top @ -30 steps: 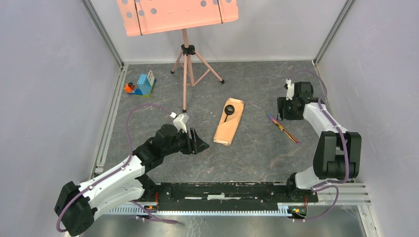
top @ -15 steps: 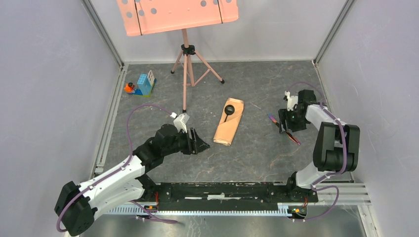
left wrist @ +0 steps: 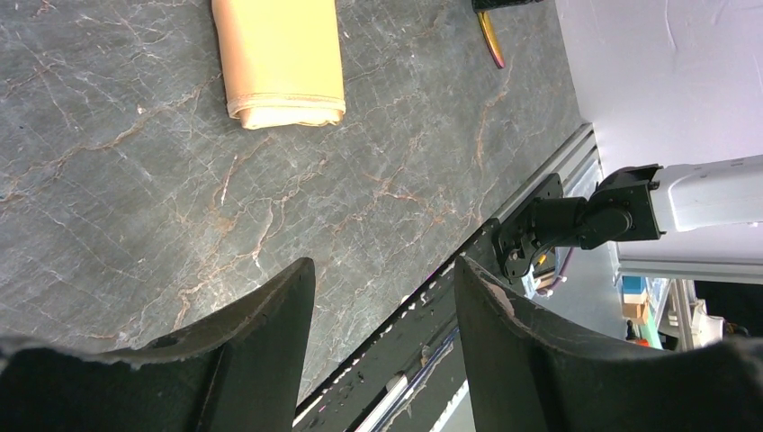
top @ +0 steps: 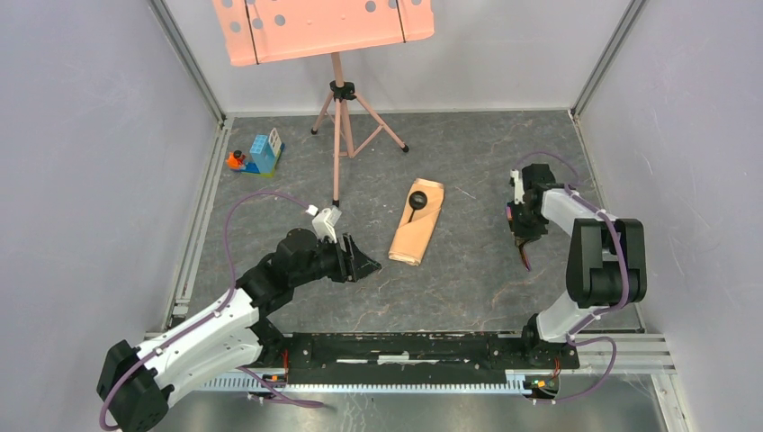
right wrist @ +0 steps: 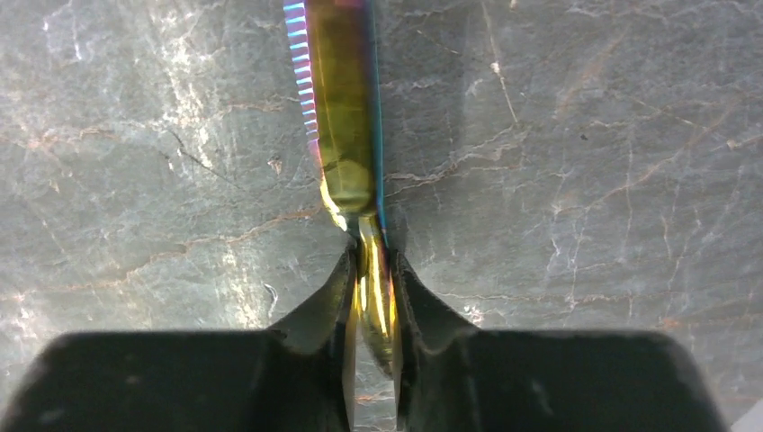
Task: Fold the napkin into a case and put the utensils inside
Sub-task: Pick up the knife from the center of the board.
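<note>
The napkin lies folded into a narrow peach case (top: pixel 417 221) mid-table, its near end also in the left wrist view (left wrist: pixel 279 58). One of the utensils, with a round black head (top: pixel 418 198), sits in the case's far end. Another, a gold knife (right wrist: pixel 340 117) with a serrated rainbow edge, is pinched at its handle by my right gripper (right wrist: pixel 371 256), which is shut on it; the blade points away over the table. From above, the right gripper (top: pixel 522 229) covers most of the knife (top: pixel 525 258). My left gripper (top: pixel 360 261) hovers open and empty left of the case (left wrist: pixel 385 263).
A salmon perforated music-stand tray (top: pixel 322 27) on a tripod (top: pixel 340 135) stands at the back. Toy blocks (top: pixel 259 155) sit at the far left. The black base rail (top: pixel 405 346) runs along the near edge. Grey walls close in both sides.
My right gripper came in over the knife, dropped onto it and closed on its handle; the knife has turned with the grip. The left arm barely shifted.
</note>
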